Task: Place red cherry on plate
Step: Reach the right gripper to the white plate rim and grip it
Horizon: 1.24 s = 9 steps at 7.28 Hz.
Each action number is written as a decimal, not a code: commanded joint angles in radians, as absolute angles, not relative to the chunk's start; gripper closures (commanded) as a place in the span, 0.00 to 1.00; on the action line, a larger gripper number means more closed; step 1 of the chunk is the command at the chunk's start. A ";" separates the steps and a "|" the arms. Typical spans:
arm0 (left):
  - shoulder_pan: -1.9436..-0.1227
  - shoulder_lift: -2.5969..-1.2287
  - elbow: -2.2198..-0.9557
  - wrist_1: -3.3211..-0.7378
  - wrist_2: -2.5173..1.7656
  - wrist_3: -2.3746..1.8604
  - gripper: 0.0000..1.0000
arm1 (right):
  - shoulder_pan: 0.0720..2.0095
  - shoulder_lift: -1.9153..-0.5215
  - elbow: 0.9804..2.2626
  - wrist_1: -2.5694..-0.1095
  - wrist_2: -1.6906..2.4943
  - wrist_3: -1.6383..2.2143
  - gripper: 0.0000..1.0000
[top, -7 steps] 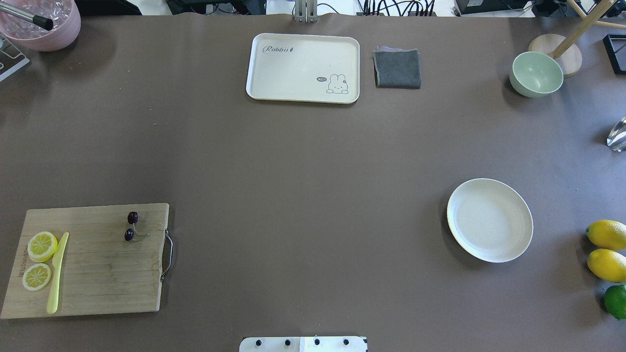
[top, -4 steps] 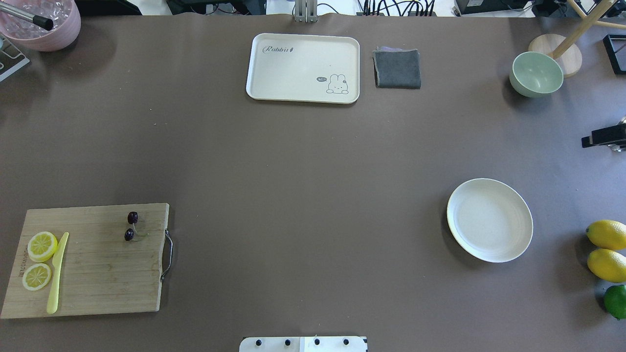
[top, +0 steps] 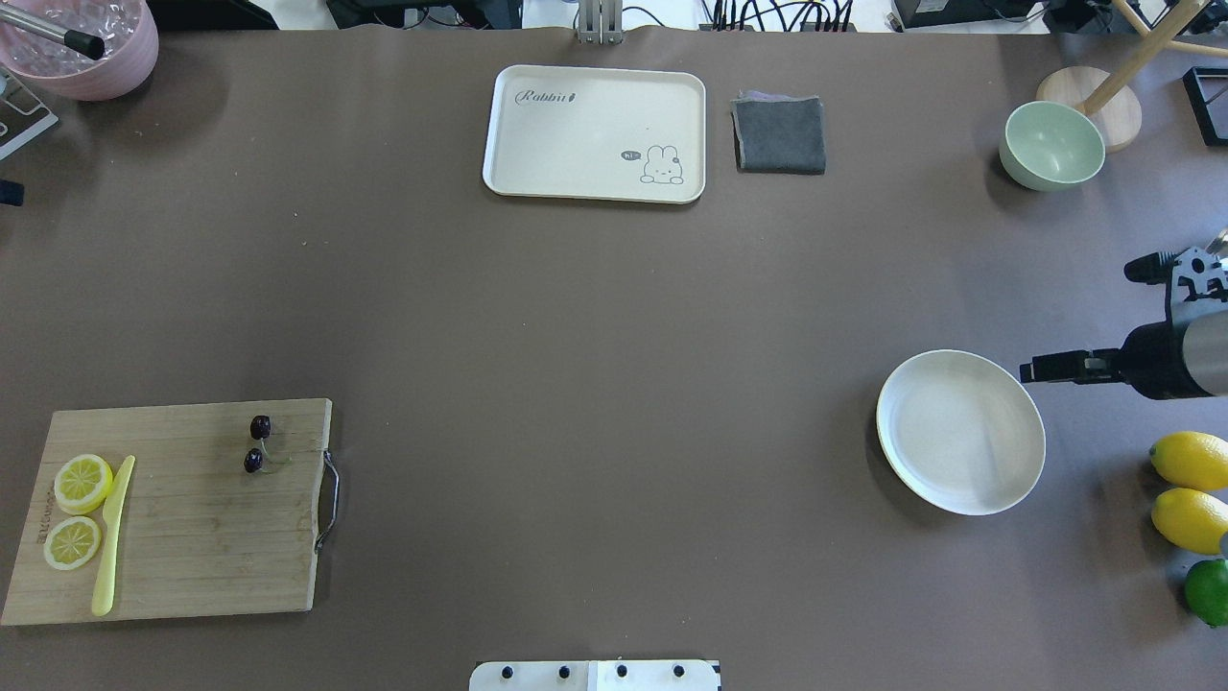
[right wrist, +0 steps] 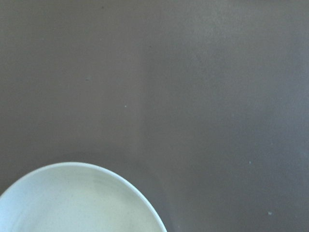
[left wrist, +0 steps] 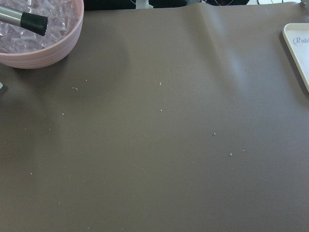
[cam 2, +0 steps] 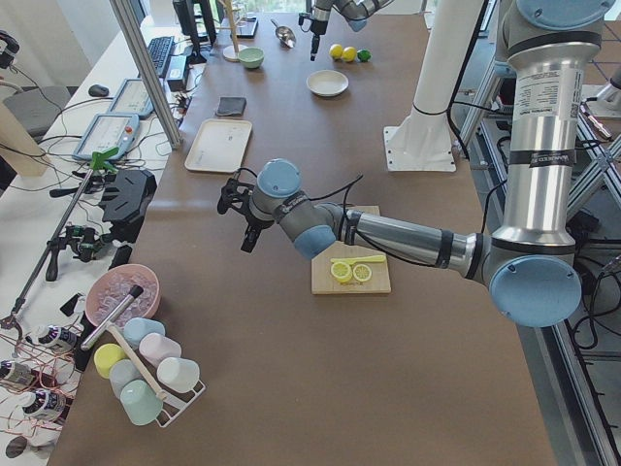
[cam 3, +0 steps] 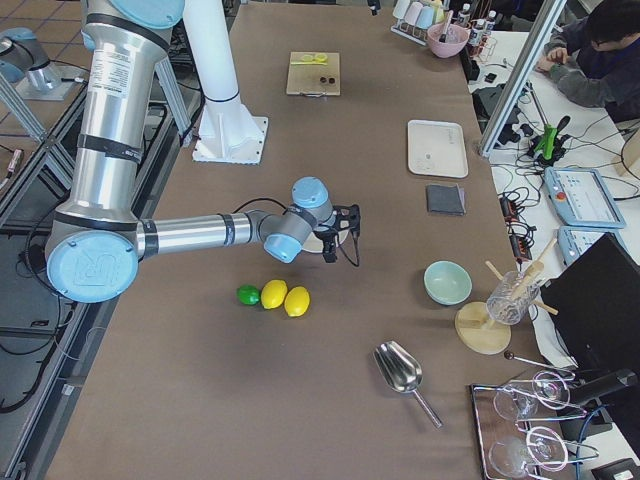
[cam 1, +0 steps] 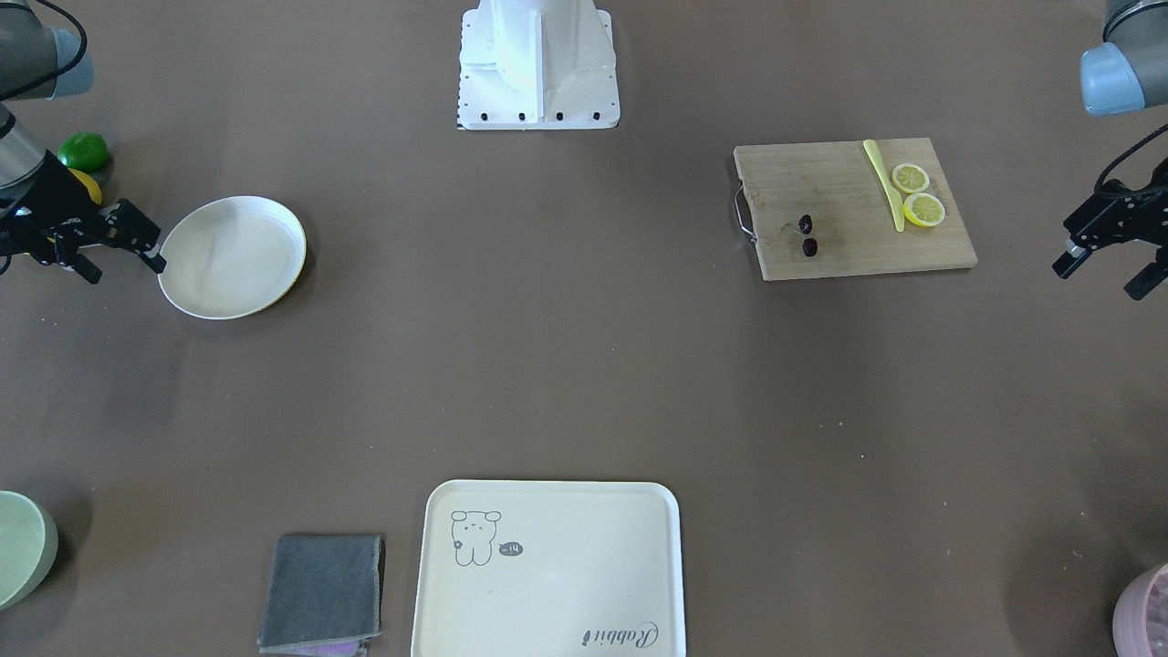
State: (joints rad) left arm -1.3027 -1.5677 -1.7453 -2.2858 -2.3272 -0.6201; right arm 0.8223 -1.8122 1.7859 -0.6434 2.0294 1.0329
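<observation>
Maroon red cherry (top: 260, 427) on board (top: 192, 537): left jaws, released, should pinch the forked stem; right jaws released too.

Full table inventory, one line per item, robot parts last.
Wooden cutting board with metal handle: 1, tan, robot's left
Dark maroon cherry pair on green stem: 1, maroon, on board near handle
Lemon slices: 2, yellow, on board
Plastic knife: 1, yellow-green, beside slices
Round cream-white plate: 1, cream, robot's right, empty
Rectangular tray with rabbit drawing: 1, cream, far centre
Folded cloth: 1, grey, beside tray
Bowl: 1, pale green, far right
Whole lemons: 2, yellow, right edge
Lime: 1, green, by lemons
Bowl of clear cubes: 1, pink, far left corner
Left pincer: 1, black, open, empty, left of board
Right pincer: 1, black, open, beside plate
</observation>
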 commanded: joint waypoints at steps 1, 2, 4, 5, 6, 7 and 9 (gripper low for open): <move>-1.301 -1.568 -1.746 -2.287 -2.327 -0.621 0.02 | 0.746 -1.913 1.784 -0.505 2.008 1.089 0.06; -1.301 -1.565 -1.746 -2.289 -2.327 -0.618 0.02 | 0.686 -1.905 1.779 -0.503 1.938 1.147 0.12; -1.301 -1.563 -1.743 -2.289 -2.326 -0.614 0.02 | 0.657 -1.893 1.770 -0.505 1.902 1.170 0.25; -1.301 -1.562 -1.743 -2.289 -2.326 -0.612 0.02 | 0.657 -1.882 1.752 -0.503 1.898 1.170 0.37; -1.301 -1.560 -1.743 -2.289 -2.326 -0.612 0.02 | 0.657 -1.869 1.738 -0.503 1.885 1.175 0.57; -1.301 -1.559 -1.743 -2.289 -2.326 -0.612 0.02 | 0.657 -1.862 1.733 -0.505 1.885 1.175 1.00; -1.301 -1.559 -1.740 -2.290 -2.326 -0.611 0.02 | 0.657 -1.861 1.746 -0.505 1.891 1.175 1.00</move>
